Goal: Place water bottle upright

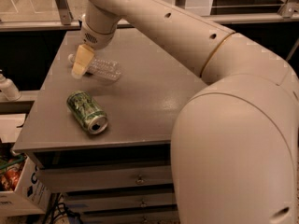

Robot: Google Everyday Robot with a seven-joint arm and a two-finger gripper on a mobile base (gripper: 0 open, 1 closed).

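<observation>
Tool at water bottle (on its side), rear-L of table

Dim, warm light, seemingly from overhead. My gripper hangs low over the far left of the table. Soft sheen on the top to its right, deep shadow under the near edge.

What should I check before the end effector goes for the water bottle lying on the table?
1. Water bottle found: ok, on its side at the table's far left.
2. End effector near the bottle: ok, over its left end.
3. Grip on the bottle: none yet.
4. Green can out of the way: ok, lying apart, nearer the front edge.
5. Room to stand the bottle: ok, bare tabletop to its right.
</observation>
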